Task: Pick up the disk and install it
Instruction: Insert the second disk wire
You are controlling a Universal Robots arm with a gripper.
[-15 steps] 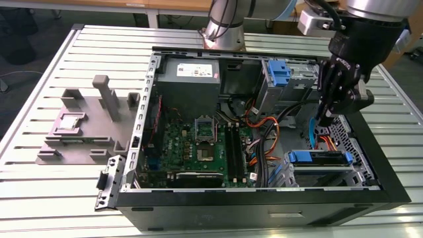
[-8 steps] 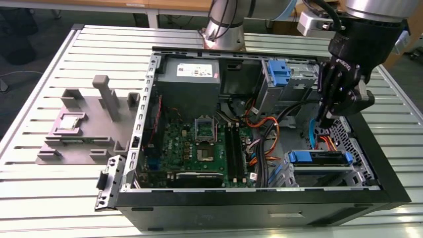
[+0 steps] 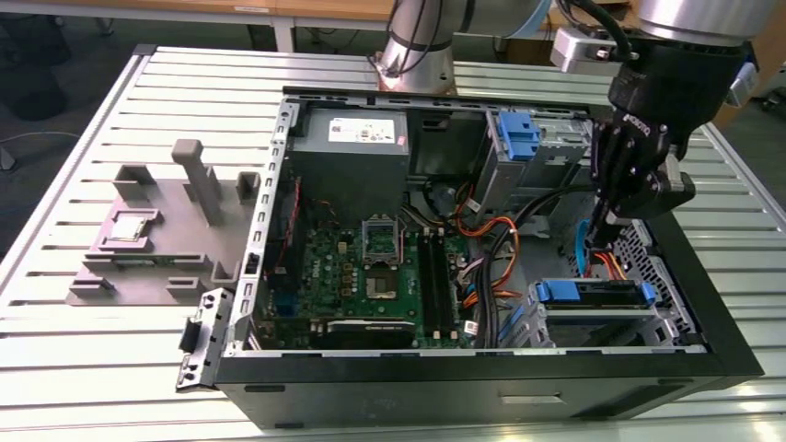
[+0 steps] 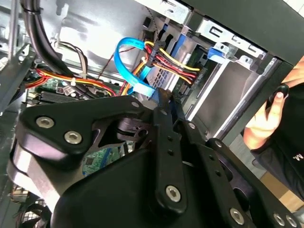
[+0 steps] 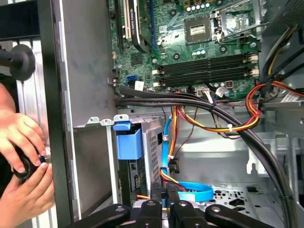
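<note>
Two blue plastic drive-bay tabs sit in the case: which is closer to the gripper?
The blue tab on the cage near the case's front edge, just below the gripper. The other tab sits beside the power supply.

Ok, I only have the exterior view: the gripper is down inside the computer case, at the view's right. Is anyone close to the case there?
Observer: Yes. In the first wrist view a person's hands are just outside the case wall, holding a small black object.
Operator: And what is nearest the gripper?
Observer: A flat blue cable loops just beyond the gripper in both wrist views. I cannot tell whether they touch.
</note>
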